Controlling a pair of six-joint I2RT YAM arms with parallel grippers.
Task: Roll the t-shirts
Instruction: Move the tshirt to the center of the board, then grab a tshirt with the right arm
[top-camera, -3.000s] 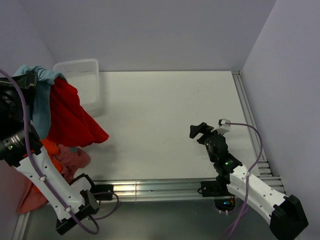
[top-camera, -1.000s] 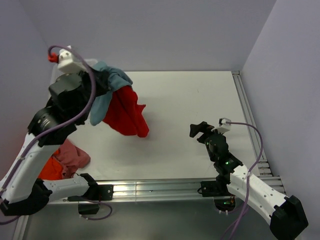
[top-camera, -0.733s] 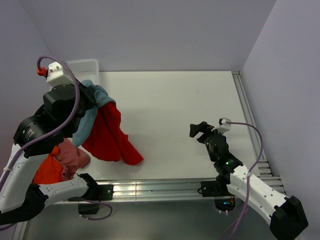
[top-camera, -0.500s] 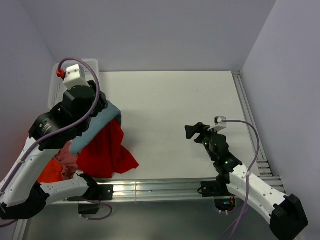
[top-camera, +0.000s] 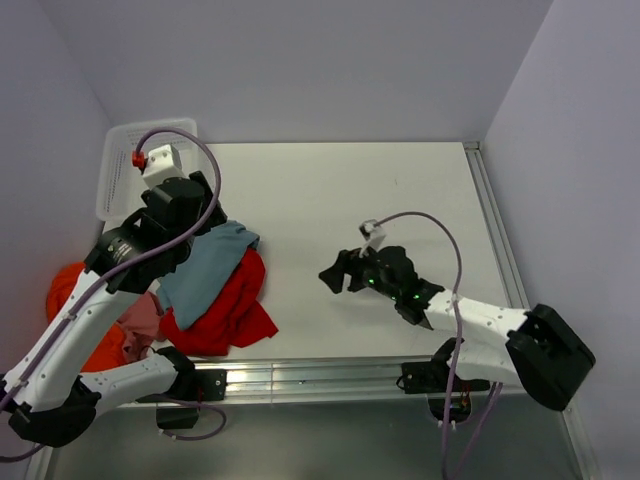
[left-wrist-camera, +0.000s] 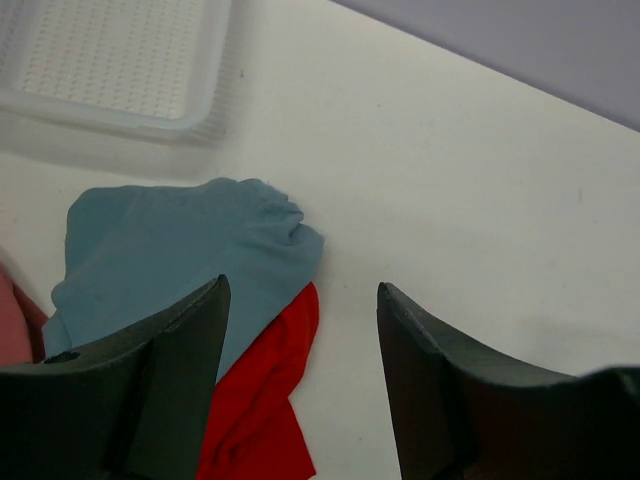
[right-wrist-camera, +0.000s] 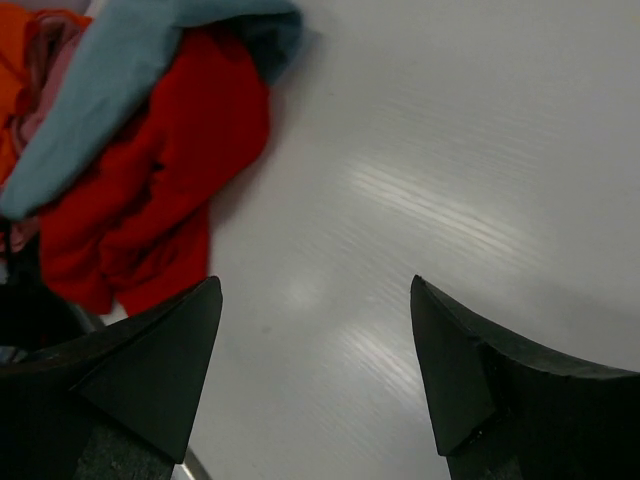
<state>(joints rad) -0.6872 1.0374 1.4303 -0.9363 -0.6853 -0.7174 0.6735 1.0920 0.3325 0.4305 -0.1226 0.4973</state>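
Two t-shirts lie in a heap at the table's near left: a dusty blue-grey one (top-camera: 208, 265) (left-wrist-camera: 170, 250) on top of a bright red one (top-camera: 232, 308) (left-wrist-camera: 262, 392). An orange shirt (top-camera: 68, 286) and a pinkish one (top-camera: 140, 316) sit further left, on the white surface. My left gripper (top-camera: 203, 226) (left-wrist-camera: 302, 286) hovers over the blue-grey shirt's far edge, open, nothing between its fingers. My right gripper (top-camera: 334, 278) (right-wrist-camera: 315, 282) is open above bare table, pointing left at the heap; the red shirt (right-wrist-camera: 150, 190) and blue-grey shirt (right-wrist-camera: 130, 60) lie ahead of it.
A white mesh basket (top-camera: 125, 165) (left-wrist-camera: 120, 60) stands at the far left corner, just behind the left gripper. Metal rails (top-camera: 330, 375) run along the near edge and the right side. Walls enclose the table on three sides.
The left arm swung the red and blue-grey shirts down from the air onto the table and let go, its jaws opening. The right arm reached left toward the heap.
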